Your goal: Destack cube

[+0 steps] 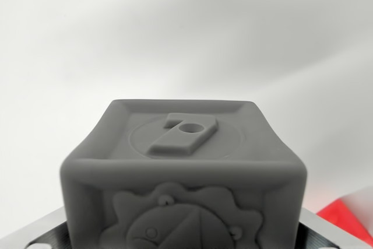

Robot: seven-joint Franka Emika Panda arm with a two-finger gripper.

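Pale grey-white background fills the wrist view, featureless. Grey cube (183, 173), embossed, sits between the gripper (183, 234) fingers (41, 234), apparently clamped; its base is cut off. Red object (349, 217) at right, unidentifiable.

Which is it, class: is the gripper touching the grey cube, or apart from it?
Cannot tell. In the wrist view the grey cube sits between the gripper's metal parts at both lower corners, but the fingertips and any contact are hidden.

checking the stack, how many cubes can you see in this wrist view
1: a grey cube fills the lower centre, close to the camera, raised digit on its top face. Any cube beneath it would be hidden. A red object at lower right is too cut off to identify.
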